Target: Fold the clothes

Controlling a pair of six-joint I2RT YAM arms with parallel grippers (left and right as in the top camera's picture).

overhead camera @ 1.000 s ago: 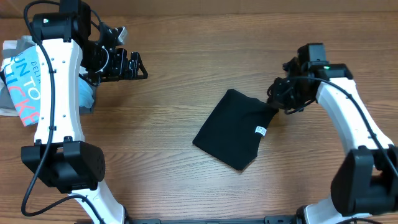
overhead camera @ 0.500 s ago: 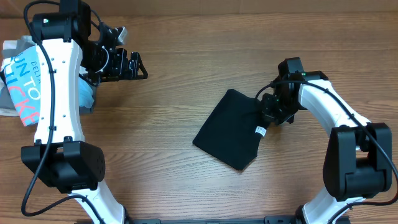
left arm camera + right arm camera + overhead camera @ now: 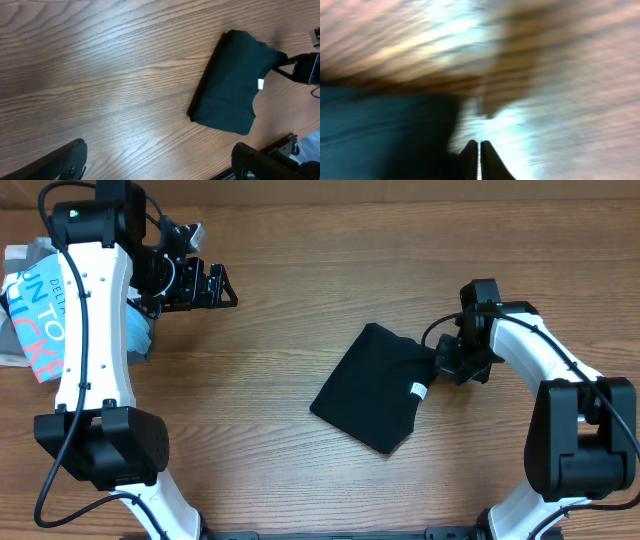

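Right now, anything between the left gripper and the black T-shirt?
Nothing visible. Only bare wooden table lies between the open left gripper and the folded black T-shirt. The right gripper sits at the shirt's far edge.

On the crumpled light-blue fabric T-shirt (image 3: 28, 305) at far left: small "DEL", then big letters "UN TO" and pink-red "UCKE", all partly cut off. The small white tag (image 3: 420, 390) on the folded black fabric T-shirt (image 3: 368, 385) has print too small to read.

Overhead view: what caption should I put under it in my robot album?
Folded black T-shirt on the wooden table, right gripper shut at its corner, left gripper open far off to the side.
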